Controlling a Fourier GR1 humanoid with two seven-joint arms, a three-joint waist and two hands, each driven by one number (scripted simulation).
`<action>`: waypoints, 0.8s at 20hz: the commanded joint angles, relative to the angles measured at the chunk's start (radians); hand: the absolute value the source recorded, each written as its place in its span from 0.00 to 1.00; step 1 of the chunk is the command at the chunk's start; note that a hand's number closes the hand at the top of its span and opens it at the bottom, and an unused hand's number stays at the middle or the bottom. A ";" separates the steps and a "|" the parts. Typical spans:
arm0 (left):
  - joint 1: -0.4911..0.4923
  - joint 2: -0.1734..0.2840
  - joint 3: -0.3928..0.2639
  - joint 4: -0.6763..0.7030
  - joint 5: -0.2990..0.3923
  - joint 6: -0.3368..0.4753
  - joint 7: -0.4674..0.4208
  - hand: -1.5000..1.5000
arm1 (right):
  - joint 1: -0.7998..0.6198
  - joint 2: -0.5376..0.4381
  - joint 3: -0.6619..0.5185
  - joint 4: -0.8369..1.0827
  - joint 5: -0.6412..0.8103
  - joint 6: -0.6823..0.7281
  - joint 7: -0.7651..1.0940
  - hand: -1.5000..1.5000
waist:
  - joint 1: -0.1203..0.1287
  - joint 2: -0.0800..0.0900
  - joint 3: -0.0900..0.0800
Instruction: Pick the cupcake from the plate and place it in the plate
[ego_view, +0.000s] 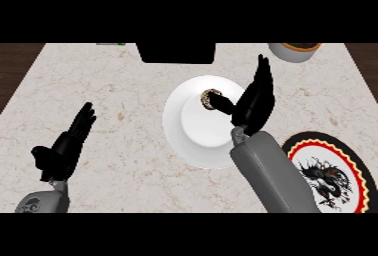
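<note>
A white plate (193, 135) lies in the middle of the marble counter. A small cupcake (213, 94) with a dark top and brownish rim sits on the plate's far part. My right hand (252, 102) hovers over the plate's right side, fingers straight and pointing away; its thumb reaches toward the cupcake and touches or nearly touches it. A second plate (353, 161), with black and red rings and a dark figure in its centre, lies at the lower right, partly hidden by my right forearm. My left hand (65, 145) rests open at the lower left.
A black box-like object (177, 52) stands at the counter's far edge, above the white plate. A white bowl (294, 51) with a dark brown filling sits at the far right. Dark wood floor shows beyond the counter's left and right edges.
</note>
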 joint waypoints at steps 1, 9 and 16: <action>0.035 -0.016 0.001 -0.004 -0.012 0.025 -0.017 0.50 | 0.091 0.005 0.004 -0.143 -0.042 -0.200 0.027 0.00 | -0.027 -0.010 0.000; 0.016 0.004 0.024 0.018 0.001 0.010 -0.011 0.50 | 0.518 -0.097 0.130 -0.455 -0.250 -0.356 -0.253 0.00 | -0.046 -0.006 0.000; 0.070 0.025 0.035 -0.017 0.010 -0.026 -0.044 0.50 | 0.728 -0.378 0.280 -0.615 -0.581 -0.454 -0.516 0.00 | -0.025 -0.005 0.001</action>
